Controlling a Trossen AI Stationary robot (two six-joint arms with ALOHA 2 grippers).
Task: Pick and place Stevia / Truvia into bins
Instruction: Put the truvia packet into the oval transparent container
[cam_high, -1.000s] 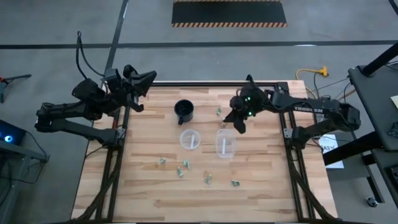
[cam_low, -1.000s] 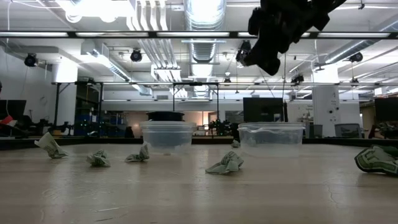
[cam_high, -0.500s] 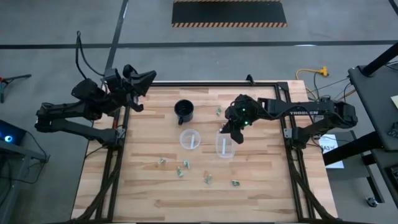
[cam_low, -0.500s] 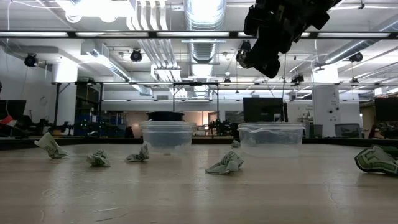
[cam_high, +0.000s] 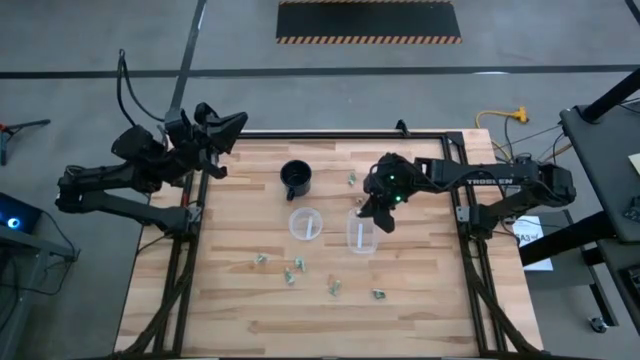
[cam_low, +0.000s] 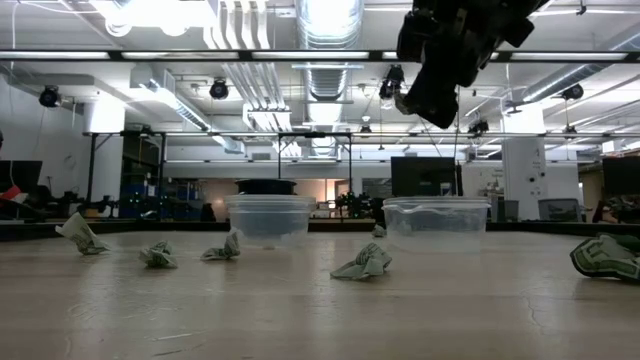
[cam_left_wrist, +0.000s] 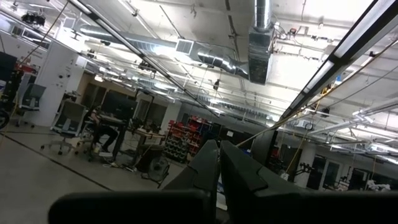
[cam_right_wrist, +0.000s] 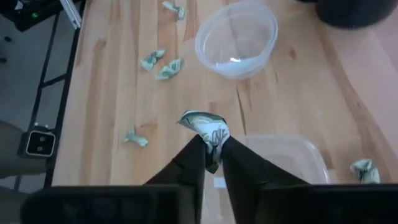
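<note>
My right gripper (cam_high: 379, 214) hovers above the far rim of the right clear cup (cam_high: 362, 233), shut on a crumpled green-and-white packet (cam_right_wrist: 209, 126). In the low view it hangs high (cam_low: 436, 98) over that cup (cam_low: 437, 216). The left clear cup (cam_high: 306, 223) stands beside it on the table. Several loose packets lie nearer the table's near edge (cam_high: 288, 275), (cam_high: 335, 287), (cam_high: 379, 294), and one (cam_high: 352, 179) lies by the far side. My left gripper (cam_high: 226, 126) waits shut at the table's far left corner, pointing up into the room (cam_left_wrist: 219, 163). My right gripper pinches the crumpled packet by its lower end (cam_right_wrist: 212, 147) between its two fingers, coming from above and pointing down. The packet sticks out beyond the fingertips, lifted clear above the right cup (cam_right_wrist: 283, 158).
A black mug (cam_high: 296, 178) stands on the far side of the left cup. More packets lie near the left cup in the right wrist view (cam_right_wrist: 153, 59), (cam_right_wrist: 169, 68), (cam_right_wrist: 135, 137). Bare wood (cam_high: 420, 290) lies on the table's right and near side.
My right gripper, shut on the packet, has moved from the far side toward the table's near edge and a little left, coming over the right cup's far rim. The cups and the loose packets have stayed in place.
</note>
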